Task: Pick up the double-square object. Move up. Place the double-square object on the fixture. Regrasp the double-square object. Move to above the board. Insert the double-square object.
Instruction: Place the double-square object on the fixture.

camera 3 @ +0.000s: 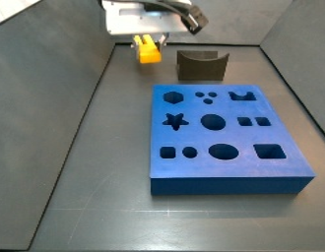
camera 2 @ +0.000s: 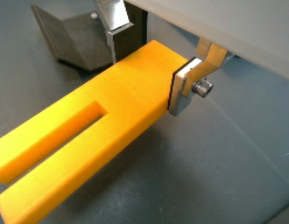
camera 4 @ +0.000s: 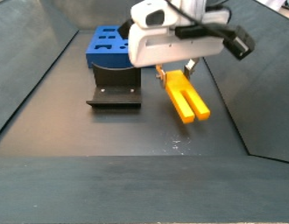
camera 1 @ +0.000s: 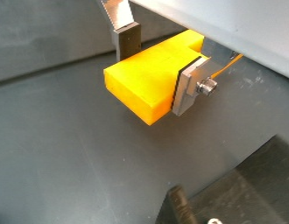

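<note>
The double-square object [camera 2: 88, 122] is a long yellow-orange block with a groove. It is held above the dark floor near the fixture, as a side view [camera 4: 182, 98] shows. The gripper [camera 1: 158, 63] straddles its ungrooved end, also in a wrist view [camera 2: 153, 61]. One finger [camera 1: 188, 83] presses on the block's side, and the far finger [camera 1: 128, 39] stands against the opposite side. The jaws look shut on the block. The fixture [camera 3: 201, 65] stands just beside the gripper. The blue board [camera 3: 225, 138] lies nearer the front in a side view and behind the fixture in a side view [camera 4: 106, 44].
Grey walls ring the dark floor [camera 3: 87, 177]. The fixture also shows close to the gripper in both wrist views [camera 2: 77, 35] [camera 1: 229, 197] and in a side view [camera 4: 116, 92].
</note>
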You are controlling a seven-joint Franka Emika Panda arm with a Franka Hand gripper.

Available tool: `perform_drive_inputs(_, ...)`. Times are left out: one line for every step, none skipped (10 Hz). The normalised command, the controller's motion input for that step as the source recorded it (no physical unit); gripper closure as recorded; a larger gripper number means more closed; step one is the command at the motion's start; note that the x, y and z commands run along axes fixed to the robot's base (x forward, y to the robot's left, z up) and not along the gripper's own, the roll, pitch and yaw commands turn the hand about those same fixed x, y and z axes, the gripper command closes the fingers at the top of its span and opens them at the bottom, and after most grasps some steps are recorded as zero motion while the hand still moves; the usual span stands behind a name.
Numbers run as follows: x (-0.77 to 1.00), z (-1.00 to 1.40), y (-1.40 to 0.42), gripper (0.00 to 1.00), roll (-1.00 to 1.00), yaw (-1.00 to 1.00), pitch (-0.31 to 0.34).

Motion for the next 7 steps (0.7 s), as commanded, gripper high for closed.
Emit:
perform_drive_inputs(0.0, 1.0, 0.0, 1.0, 0.0, 0.0, 0.0)
perform_drive_inputs(0.01, 1.0, 0.0, 1.0, 0.01, 0.0, -0.008)
perform_drive_inputs(0.0, 1.0, 0.0, 1.0, 0.01, 0.0, 0.013)
perform_drive_inputs(-0.01, 1.0, 0.0, 1.0, 0.03, -0.01, 0.02)
perform_drive_inputs(-0.01, 1.0, 0.0, 1.0, 0.03, -0.01, 0.025)
perform_drive_inputs(-0.02, 1.0, 0.0, 1.0, 0.04, -0.01, 0.029)
perform_drive_inputs(-0.02, 1.0, 0.01, 1.0, 0.05, -0.02, 0.03)
